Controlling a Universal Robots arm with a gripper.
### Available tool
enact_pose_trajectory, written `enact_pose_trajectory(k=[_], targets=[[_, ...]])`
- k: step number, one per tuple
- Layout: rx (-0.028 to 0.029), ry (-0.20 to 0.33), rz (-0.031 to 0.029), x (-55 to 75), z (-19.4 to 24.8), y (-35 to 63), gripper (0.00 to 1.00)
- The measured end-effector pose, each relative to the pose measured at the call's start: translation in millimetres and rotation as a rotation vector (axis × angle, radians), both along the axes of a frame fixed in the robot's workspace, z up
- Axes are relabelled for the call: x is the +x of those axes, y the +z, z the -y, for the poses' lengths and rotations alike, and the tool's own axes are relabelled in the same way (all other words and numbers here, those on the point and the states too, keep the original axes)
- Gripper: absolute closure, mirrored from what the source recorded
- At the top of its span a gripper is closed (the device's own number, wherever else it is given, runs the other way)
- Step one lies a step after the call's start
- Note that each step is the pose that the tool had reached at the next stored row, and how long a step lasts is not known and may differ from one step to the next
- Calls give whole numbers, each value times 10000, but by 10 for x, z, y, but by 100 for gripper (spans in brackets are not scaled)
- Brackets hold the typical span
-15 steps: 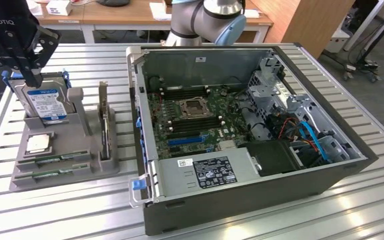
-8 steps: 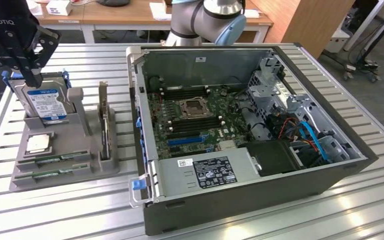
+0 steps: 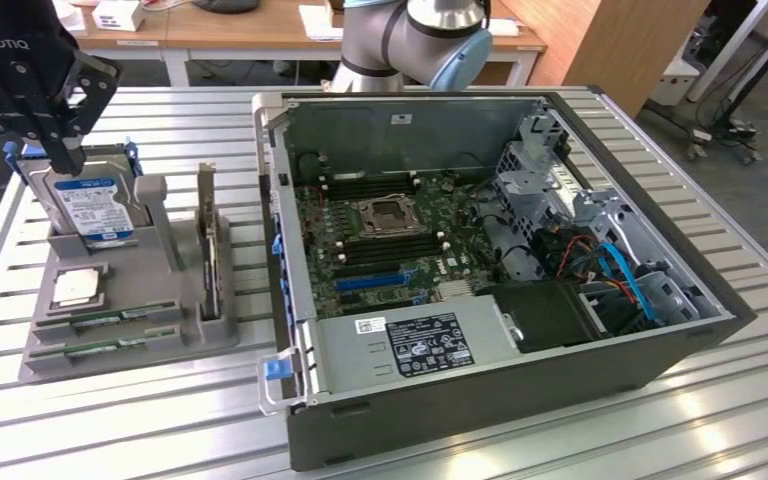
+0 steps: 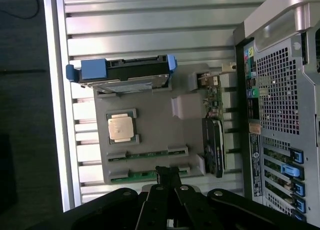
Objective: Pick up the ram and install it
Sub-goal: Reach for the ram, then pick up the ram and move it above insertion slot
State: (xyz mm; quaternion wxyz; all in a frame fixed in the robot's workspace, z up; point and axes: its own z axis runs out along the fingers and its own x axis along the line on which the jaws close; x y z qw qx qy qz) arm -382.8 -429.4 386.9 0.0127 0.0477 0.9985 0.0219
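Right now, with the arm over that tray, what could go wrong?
1. The gripper is shut; lowered like that, it might jab a ram stick rather than grasp it.
2. The second stick lies right alongside, so it could get nudged or caught too.
3. The hard drive and card stand upright nearby; a sideways move might bump them.
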Motion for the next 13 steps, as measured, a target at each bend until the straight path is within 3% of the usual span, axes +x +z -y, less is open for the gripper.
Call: enact_pose_trajectory(k=[13], targets=[[0, 130, 1, 0, 0, -1, 90]])
